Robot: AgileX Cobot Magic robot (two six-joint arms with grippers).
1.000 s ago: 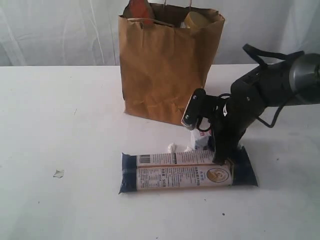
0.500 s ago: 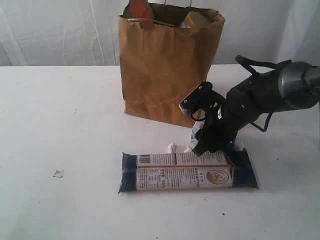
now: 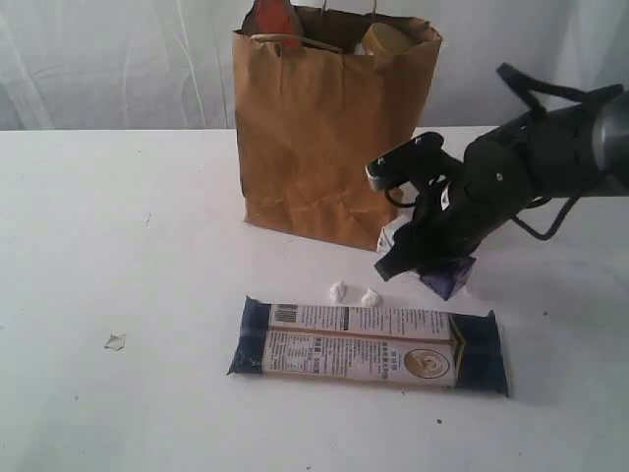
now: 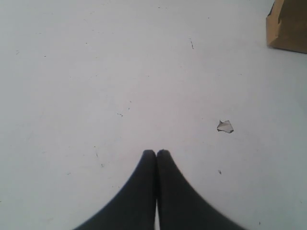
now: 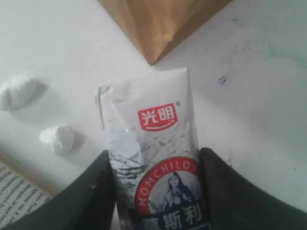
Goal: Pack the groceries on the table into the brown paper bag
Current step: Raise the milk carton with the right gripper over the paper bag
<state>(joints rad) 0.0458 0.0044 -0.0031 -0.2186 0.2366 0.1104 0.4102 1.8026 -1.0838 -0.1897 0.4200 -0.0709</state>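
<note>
Right pincer: I am pinching the small blue-white packet across its flat sides, seemingly clear of the table, near the brown paper bag.
Packet: glossy, soft-cornered carton, creasing at its top.
Bag: stiff creased kraft, standing upright for loading.
Left pincer: I am holding it pressed together, empty.

Bright even light; soft shadows on table; wrist close-up perhaps defocused.

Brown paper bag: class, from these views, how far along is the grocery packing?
Done: an orange-marked pouch and a mustard-yellow lid already poke out of the brown paper bag. In hand: the right arm's jaws clamp the small blue-white packet. Left: the long dark-blue-and-white packet lies on the table.
</note>
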